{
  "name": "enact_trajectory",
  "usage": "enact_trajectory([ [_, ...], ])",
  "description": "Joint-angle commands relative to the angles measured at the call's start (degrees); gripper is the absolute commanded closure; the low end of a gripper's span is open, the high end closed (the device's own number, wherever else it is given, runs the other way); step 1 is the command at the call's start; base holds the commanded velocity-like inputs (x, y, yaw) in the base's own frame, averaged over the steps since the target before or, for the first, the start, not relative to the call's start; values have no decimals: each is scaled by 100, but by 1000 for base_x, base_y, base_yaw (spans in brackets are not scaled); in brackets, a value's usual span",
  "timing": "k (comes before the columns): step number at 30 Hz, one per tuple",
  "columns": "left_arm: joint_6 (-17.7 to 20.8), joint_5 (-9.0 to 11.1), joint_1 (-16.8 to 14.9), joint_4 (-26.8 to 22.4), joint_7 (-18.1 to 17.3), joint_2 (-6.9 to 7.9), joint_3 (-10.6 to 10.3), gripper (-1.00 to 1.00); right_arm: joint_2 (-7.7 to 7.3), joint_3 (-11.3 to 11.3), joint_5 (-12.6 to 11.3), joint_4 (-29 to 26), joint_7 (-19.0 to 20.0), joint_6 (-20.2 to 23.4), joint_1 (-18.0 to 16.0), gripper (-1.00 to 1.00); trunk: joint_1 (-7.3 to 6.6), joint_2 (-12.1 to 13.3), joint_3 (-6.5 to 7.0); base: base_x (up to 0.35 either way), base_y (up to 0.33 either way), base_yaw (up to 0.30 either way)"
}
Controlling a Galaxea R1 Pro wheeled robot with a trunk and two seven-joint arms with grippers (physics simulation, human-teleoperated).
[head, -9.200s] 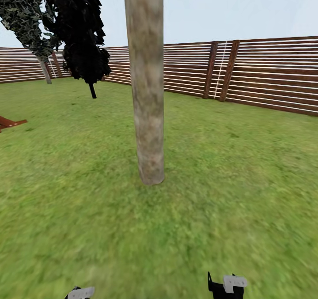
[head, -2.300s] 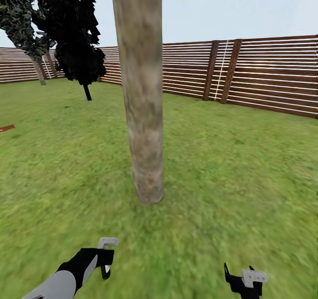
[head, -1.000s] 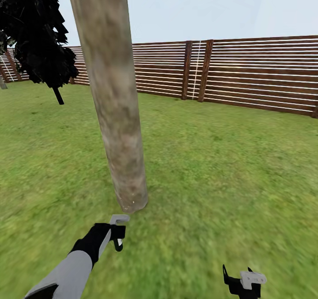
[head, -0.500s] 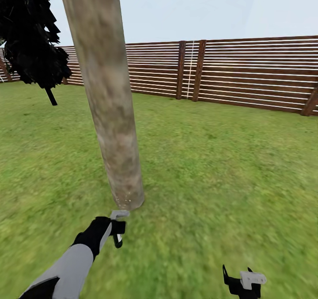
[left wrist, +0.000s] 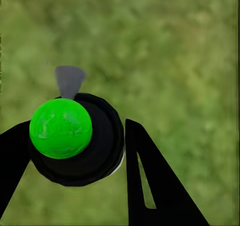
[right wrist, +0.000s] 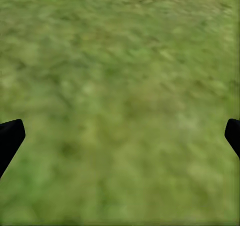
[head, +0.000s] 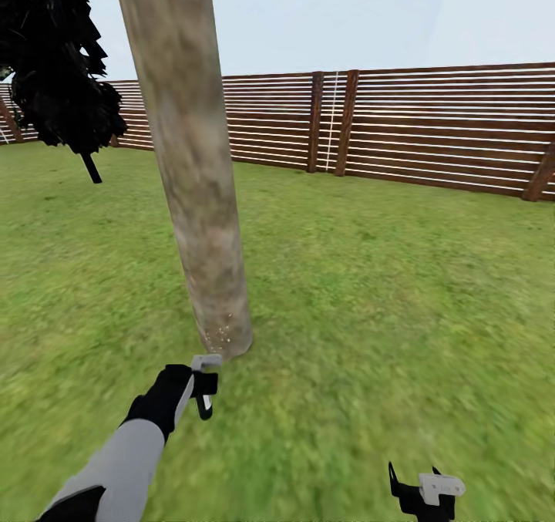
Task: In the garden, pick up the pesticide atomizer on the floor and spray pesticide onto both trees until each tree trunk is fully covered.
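— So where are you in the job?

— Spraying, I judge. My left hand (head: 202,387) is pinched on the pesticide atomizer, the small dark round bottle with a pale grey trigger head (head: 205,363), held low just beside the foot of the thick, pale grey-beige mottled tree trunk (head: 202,198). Pale flecks sit on the bark near the base, possibly spray; I can't be sure.

— And the other hand?

— My right hand (head: 420,491) hangs spread over the green grass lawn (head: 401,291), holding nothing.

— What comes next?

— Most of the trunk above looks bare to me, so I'd lift the nozzle and work upward and round the column. The second tree, dark jagged foliage (head: 58,59) by the red-brown slatted wooden fence (head: 432,133), waits after.

— Do the wrist cameras add anything?

— The left one looks down on the bottle: a bright green ball (left wrist: 61,128) on its black body, my black fingers (left wrist: 155,186) on either side, the grey nozzle ahead. The head camera gives the trunk and the distance to it. The right wrist shows grass between parted fingertips (right wrist: 11,136).
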Motion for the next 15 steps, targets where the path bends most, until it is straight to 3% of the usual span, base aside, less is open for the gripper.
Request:
enact_trajectory([
  [1, 10, -9, -15, -72, 3, 23, -2, 100, 0, 0, -4, 0, -5, -1, 0, -100, 0, 0, 0, -2, 0, 0],
  [7, 351, 2, -16, -540, -31, 255, 4, 100, 0, 0, -7, -1, -8, 0, 0, -100, 0, 0, 0, 0, 0, -114],
  [9, 394, -1, -4, -591, -34, 212, 1, 100, 0, 0, -7, -1, -9, -3, 0, -100, 0, 0, 0, 0, 0, -60],
  [11, 409, -7, -3, -607, -36, 4, -3, 100, 0, 0, -7, -1, -9, 0, 0, -100, 0, 0, 0, 0, 0, -9],
  [13, 416, -2, -13, -608, -42, -69, -52, 100, 0, 0, -7, -1, -9, 1, 0, -100, 0, 0, 0, 0, 0, -2],
  [14, 420, 1, -15, -609, -43, -91, -180, 100, 0, 0, -7, -1, -9, 1, 0, -100, 0, 0, 0, 0, 0, 0],
  [15, 633, 7, -17, -628, -44, -89, -481, 100, 0, 0, -7, -1, -9, 2, 0, -100, 0, 0, 0, 0, 0, 0],
])
